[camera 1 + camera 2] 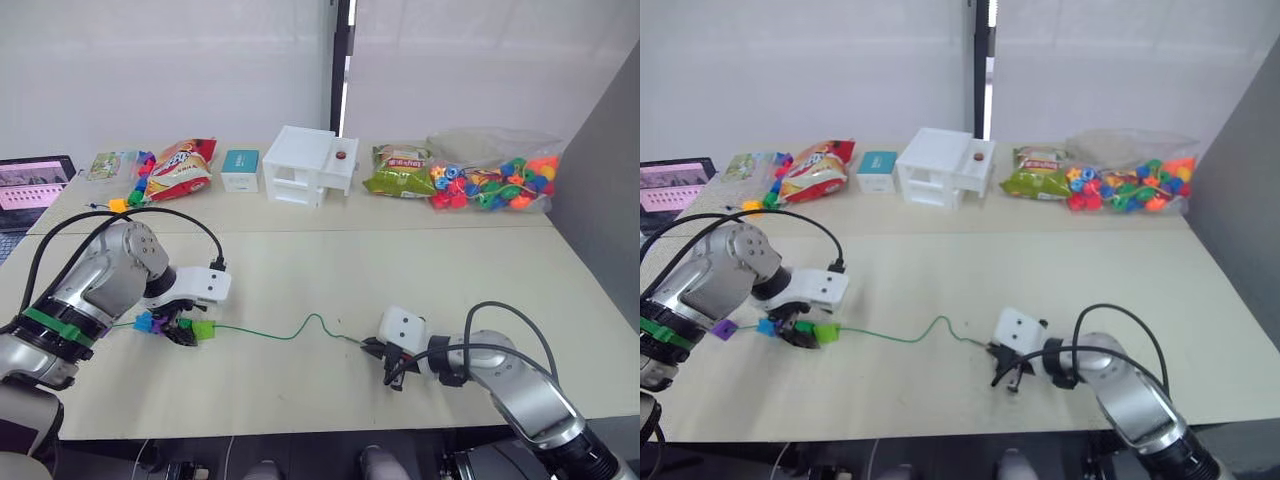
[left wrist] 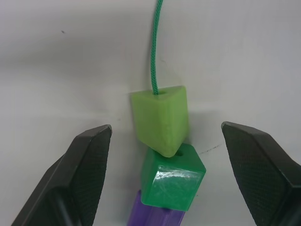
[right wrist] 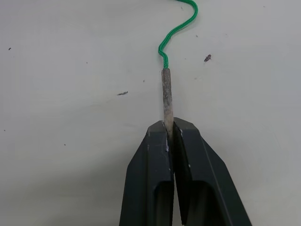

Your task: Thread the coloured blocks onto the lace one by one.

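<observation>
No lettering is readable (snack bags (image 1: 178, 168) included)

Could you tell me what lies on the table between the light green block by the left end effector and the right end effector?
In the left eye view, the thin green lace runs across bare tabletop from the light green plastic block to the right end effector.

Back edge of the worktop (image 1: 420, 265) has a red chip bag (image 1: 180, 168), a small teal box (image 1: 240, 169) and a white box (image 1: 305, 165) in a row. Further right there's a green snack bag (image 1: 398, 171) touching a clear bag of beads (image 1: 495, 178), plus a laptop (image 1: 30, 185) at the far left.
</observation>
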You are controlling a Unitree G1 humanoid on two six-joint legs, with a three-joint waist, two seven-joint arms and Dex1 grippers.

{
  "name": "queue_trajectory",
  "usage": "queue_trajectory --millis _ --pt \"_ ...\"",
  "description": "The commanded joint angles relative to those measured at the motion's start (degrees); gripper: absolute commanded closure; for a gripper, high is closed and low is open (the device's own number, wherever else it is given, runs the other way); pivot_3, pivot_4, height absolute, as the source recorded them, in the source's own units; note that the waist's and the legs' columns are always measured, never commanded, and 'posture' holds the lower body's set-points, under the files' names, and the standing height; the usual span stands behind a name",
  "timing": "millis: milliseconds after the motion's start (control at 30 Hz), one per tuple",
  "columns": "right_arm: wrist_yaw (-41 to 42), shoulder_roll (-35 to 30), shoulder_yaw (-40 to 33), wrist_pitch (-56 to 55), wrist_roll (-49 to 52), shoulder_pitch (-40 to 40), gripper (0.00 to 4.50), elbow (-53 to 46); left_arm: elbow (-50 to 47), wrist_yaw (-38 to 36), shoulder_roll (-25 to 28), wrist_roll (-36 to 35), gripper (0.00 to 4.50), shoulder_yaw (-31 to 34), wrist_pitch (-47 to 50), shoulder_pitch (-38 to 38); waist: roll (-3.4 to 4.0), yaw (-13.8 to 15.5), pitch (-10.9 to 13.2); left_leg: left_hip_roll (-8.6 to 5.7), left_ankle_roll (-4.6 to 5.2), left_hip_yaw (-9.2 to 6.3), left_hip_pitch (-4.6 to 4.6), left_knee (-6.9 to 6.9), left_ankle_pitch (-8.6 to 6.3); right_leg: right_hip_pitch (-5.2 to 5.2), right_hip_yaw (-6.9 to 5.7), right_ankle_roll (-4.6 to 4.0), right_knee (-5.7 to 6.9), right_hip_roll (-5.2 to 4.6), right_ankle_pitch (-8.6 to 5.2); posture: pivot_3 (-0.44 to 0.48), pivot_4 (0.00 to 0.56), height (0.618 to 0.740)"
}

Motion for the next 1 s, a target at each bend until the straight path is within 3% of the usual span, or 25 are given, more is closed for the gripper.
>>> queue_trajectory --millis 33,233,267,433,500,667,1000 --pt "-0.79 0.07 -0.41 1.4 0.55 0.86 4.5 -2.99 -1.47 -0.36 -0.48 1.18 0.57 0.41 1.03 1.02 0.0 0.06 0.0 -0.01 0.0 0.0 0.0 0.01 0.0 0.02 0.0 0.0 0.0 -0.01 0.0 0.0 0.15 0.74" --pt "-1.42 -0.53 -0.82 2.67 0.86 1.68 4.5 -4.14 -1.67 0.53 -2.62 1.88 0.57 0.46 3.59 4.4 0.03 0.13 -0.02 -0.01 0.0 0.01 0.12 0.01 0.0 0.12 0.0 0.0 0.03 -0.01 0.0 0.0 0.15 0.74" --pt "-1.42 -0.74 -0.98 2.78 0.94 1.95 4.5 -4.4 -1.86 0.54 -2.82 1.97 1.12 0.48 3.98 4.87 0.03 0.14 -0.02 -0.01 0.0 0.01 0.18 0.01 0.0 0.18 0.0 0.0 0.03 -0.02 0.0 0.0 0.15 0.74" --pt "-1.32 -1.75 -1.69 3.63 1.45 2.8 4.5 -5.52 -1.77 -0.26 -2.98 2.28 2.76 0.58 3.49 6.59 0.08 -0.07 -0.05 -0.01 0.01 0.03 0.28 -0.01 -0.01 0.23 0.01 0.01 0.04 -0.02 0.0 0.0 0.15 0.74" --pt "-1.31 -1.97 -1.75 3.87 1.6 2.9 4.5 -5.72 -1.42 -0.4 -3.14 2.37 3.17 0.56 2.93 6.7 0.11 -0.09 -0.07 -0.01 0.02 0.04 0.3 -0.02 -0.01 0.23 0.02 0.0 0.05 -0.01 0.0 0.0 0.15 0.74" --pt "-1.06 -3.22 -3.25 4.09 1.91 4.01 4.5 -5.59 -0.48 -0.41 -3.06 2.24 3.17 0.17 1.61 6.74 0.13 -0.03 -0.08 -0.01 0.02 0.06 0.31 -0.01 -0.01 0.26 0.02 0.0 0.05 -0.02 0.0 0.0 0.15 0.74" --pt "-2.15 -12.56 -15.73 -1.12 0.63 13.54 4.5 1.86 4.62 0.17 -2.28 4.31 3.17 1.37 -2.86 7.0 0.2 -0.07 -0.19 0.0 0.05 0.09 0.64 -0.01 -0.03 0.71 0.02 0.02 -0.04 -0.01 -0.02 0.0 0.15 0.74"
